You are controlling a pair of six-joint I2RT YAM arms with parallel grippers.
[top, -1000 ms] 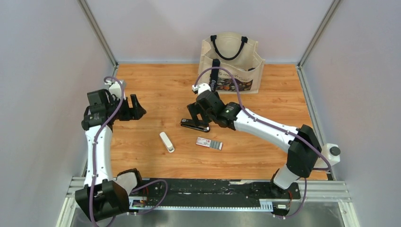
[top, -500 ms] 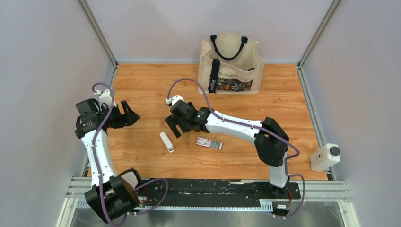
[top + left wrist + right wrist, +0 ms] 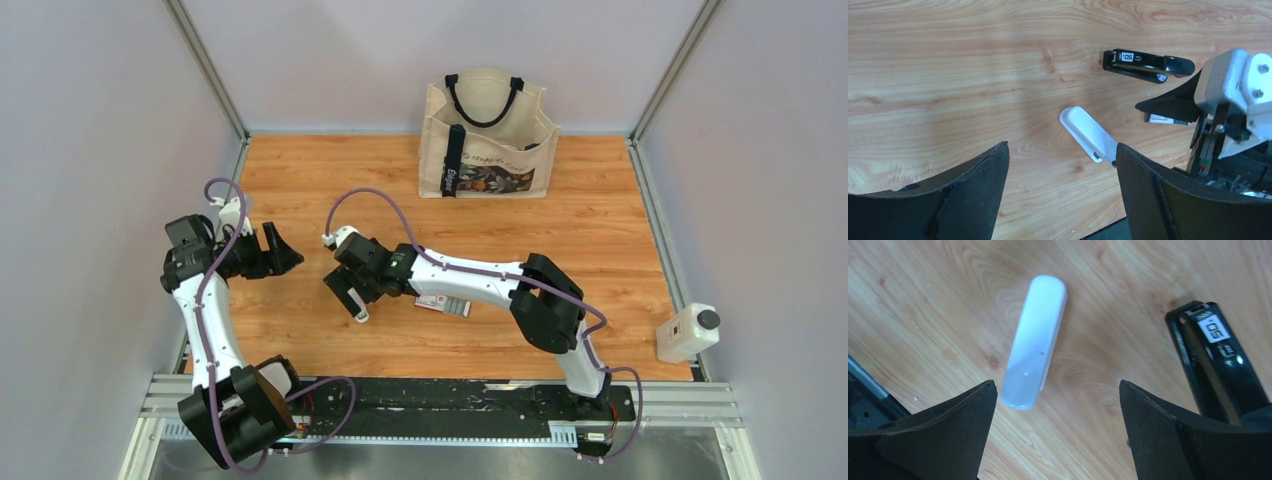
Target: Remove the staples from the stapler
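From above, my right arm covers the black stapler [image 3: 1148,66] and leaves only part of the white stapler [image 3: 361,316] showing; the wrist views give me both. The right gripper [image 3: 1057,387] hangs over the white one, jaws spread wide, holding nothing. That stapler is a smooth, glossy rounded bar lying flat on the wood-grain tabletop [image 3: 600,220]. The black one is shiny and boxier, with a white "50" label, and lies near it without touching. The left gripper [image 3: 1062,150] is spread and empty too, off to the left. I cannot make out the staples in any view. A red-and-white box [image 3: 1168,119] sits near the black stapler.
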